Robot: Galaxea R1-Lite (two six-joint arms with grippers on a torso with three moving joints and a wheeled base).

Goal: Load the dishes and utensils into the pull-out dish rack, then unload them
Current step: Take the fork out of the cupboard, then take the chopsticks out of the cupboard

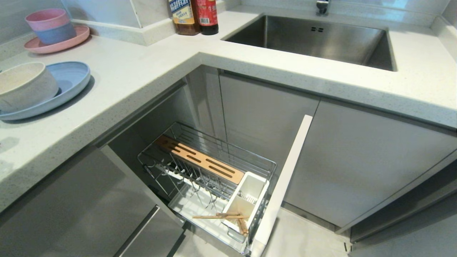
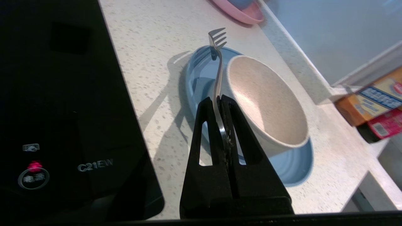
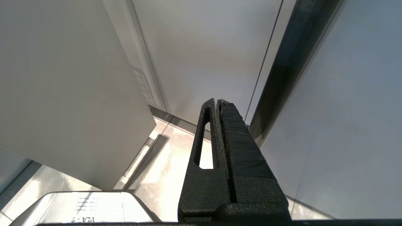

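Note:
My left gripper (image 2: 216,99) is shut on the handle of the slim silver fork (image 2: 217,47), whose tines stick out past the fingertips, above the counter. Just beyond it the cream-white bowl (image 2: 267,103) sits on the pale blue plate (image 2: 292,166); both also show at the counter's left edge, the bowl (image 1: 21,85) on the plate (image 1: 68,80). The pull-out dish rack (image 1: 214,178) stands open below the counter with the wooden chopsticks (image 1: 228,216) lying across its white cutlery holder (image 1: 246,200). My right gripper (image 3: 217,101) is shut and empty, parked low near the cabinet fronts. Neither arm shows in the head view.
A pink plate with stacked pink and blue bowls (image 1: 53,30) stands at the back left. Two bottles (image 1: 194,16) stand by the steel sink (image 1: 314,39). A black cooktop (image 2: 62,110) lies beside the plate. The rack's narrow white door front (image 1: 285,178) juts into the floor space.

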